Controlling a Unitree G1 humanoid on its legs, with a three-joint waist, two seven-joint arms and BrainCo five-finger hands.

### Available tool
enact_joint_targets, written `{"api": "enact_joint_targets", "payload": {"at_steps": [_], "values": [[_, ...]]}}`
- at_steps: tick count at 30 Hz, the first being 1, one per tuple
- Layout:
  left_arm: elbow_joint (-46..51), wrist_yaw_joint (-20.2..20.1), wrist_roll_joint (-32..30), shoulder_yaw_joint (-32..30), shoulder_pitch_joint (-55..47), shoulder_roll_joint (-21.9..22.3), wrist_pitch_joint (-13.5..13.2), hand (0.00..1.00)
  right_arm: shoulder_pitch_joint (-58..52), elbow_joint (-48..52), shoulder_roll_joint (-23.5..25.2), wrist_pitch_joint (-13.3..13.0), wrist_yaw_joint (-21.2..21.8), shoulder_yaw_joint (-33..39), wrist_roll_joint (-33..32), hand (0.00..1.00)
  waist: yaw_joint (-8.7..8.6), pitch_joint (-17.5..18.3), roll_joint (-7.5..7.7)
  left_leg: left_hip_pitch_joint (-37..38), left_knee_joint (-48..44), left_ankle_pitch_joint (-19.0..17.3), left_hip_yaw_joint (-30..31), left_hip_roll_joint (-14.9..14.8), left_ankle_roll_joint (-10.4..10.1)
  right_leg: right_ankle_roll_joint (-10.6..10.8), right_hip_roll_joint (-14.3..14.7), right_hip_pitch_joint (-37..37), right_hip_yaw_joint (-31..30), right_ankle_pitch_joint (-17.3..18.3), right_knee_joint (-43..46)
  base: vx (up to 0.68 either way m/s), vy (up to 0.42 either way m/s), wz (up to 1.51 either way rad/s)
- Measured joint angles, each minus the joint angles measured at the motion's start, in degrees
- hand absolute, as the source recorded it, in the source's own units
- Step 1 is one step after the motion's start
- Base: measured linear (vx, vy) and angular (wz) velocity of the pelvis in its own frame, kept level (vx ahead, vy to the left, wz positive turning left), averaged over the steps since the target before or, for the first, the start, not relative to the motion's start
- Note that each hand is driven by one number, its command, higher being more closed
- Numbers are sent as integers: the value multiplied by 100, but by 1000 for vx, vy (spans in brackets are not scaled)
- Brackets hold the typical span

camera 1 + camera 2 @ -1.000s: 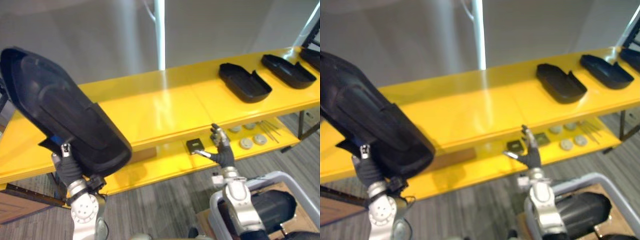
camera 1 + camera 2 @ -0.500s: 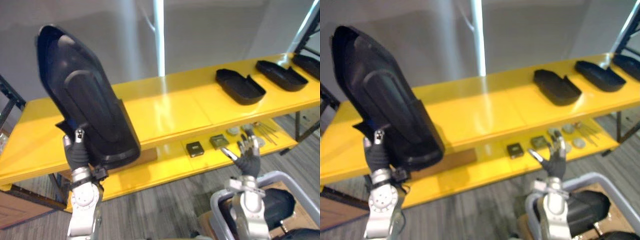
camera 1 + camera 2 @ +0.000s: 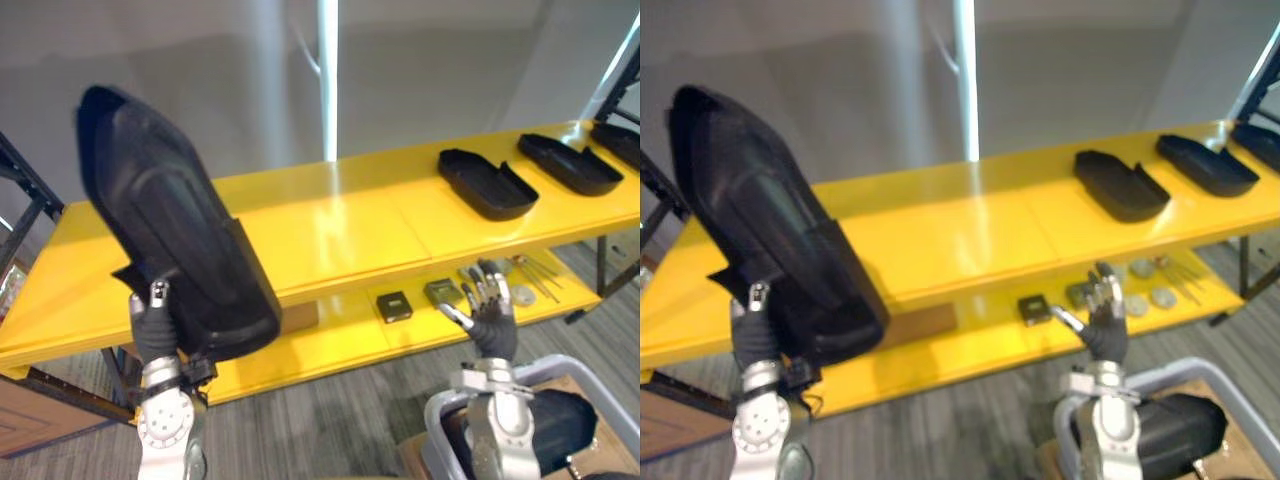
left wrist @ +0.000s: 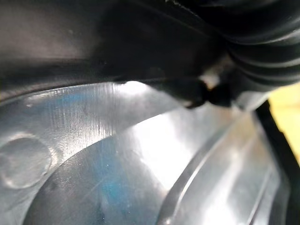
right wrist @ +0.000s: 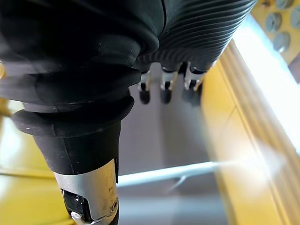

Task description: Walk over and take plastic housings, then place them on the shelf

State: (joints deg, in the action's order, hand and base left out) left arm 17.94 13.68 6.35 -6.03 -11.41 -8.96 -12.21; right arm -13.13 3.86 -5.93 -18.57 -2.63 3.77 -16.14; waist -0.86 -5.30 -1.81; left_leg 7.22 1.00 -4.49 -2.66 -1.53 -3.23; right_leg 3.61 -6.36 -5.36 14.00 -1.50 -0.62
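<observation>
My left hand (image 3: 152, 330) is shut on the lower end of a large black plastic housing (image 3: 170, 240), which stands nearly upright in front of the left part of the yellow shelf (image 3: 350, 225). Its glossy inner surface (image 4: 117, 159) shows close up in the left wrist view. My right hand (image 3: 490, 318) hangs open with fingers (image 5: 164, 89) straight and spread, before the lower shelf board and holding nothing. Three more black housings (image 3: 487, 183) (image 3: 568, 163) (image 3: 625, 140) lie on the top board at the right.
Small black squares (image 3: 393, 305) and grey discs (image 3: 522, 295) lie on the lower shelf board, with a wooden block (image 3: 300, 316) further left. A grey bin (image 3: 435, 420) at the lower right holds another black part (image 3: 565, 420). A black rack (image 3: 25, 190) stands at the left.
The held housing has swung from a slanted pose to nearly upright. My right hand has drifted to the right and higher, with its fingers spread.
</observation>
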Motion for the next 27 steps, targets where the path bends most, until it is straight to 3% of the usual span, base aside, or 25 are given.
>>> {"api": "enact_joint_targets", "payload": {"at_steps": [4, 6, 9, 14, 20, 27], "values": [[-966, -78, 7, 26, 1274, -860, 296, 100, -26, -232, -142, 271, 2, -9, -2, 0, -87, 11, -24, 64, 61, 41, -407, -63, -5, -1, 49, 141, -260, -17, 38, -32, 3, -29], [-1815, -69, 74, 30, 1835, -1260, 611, 100, -136, -231, -152, 392, 50, -35, -169, 0, -316, 41, -51, 110, 56, 40, -633, -89, -10, 31, 93, 193, -453, -58, 36, 9, 11, -53], [-3000, -14, 362, 33, 2509, -1631, 1051, 100, -425, -226, -219, 555, 211, -63, -351, 0, -485, 74, -108, 84, 73, 18, -1016, -124, -38, 16, 160, 405, -803, -137, 8, 20, 16, -61], [-5314, 132, 831, 146, 3728, -2307, 1805, 100, -1085, -226, -360, 908, 616, -286, -401, 0, -944, 35, -117, 134, 55, 9, -1582, -158, -54, 3, 272, 656, -1305, -238, 11, 26, 6, -50], [-6106, 431, 1521, 275, 4847, -2762, 2524, 100, -1265, -383, -410, 944, 774, -728, -383, 0, -1160, -328, -180, 125, 52, 7, -1913, -138, -52, -9, 321, 862, -1679, -322, 41, -37, 3, -32], [-6253, 926, 1640, 300, 5195, -2932, 3095, 100, -1175, -423, -484, 972, 735, -1071, -393, 0, -1297, -760, -230, -137, 28, -15, -2085, -134, -42, -13, 353, 1222, -1851, -451, 44, -60, -14, -13]]}}
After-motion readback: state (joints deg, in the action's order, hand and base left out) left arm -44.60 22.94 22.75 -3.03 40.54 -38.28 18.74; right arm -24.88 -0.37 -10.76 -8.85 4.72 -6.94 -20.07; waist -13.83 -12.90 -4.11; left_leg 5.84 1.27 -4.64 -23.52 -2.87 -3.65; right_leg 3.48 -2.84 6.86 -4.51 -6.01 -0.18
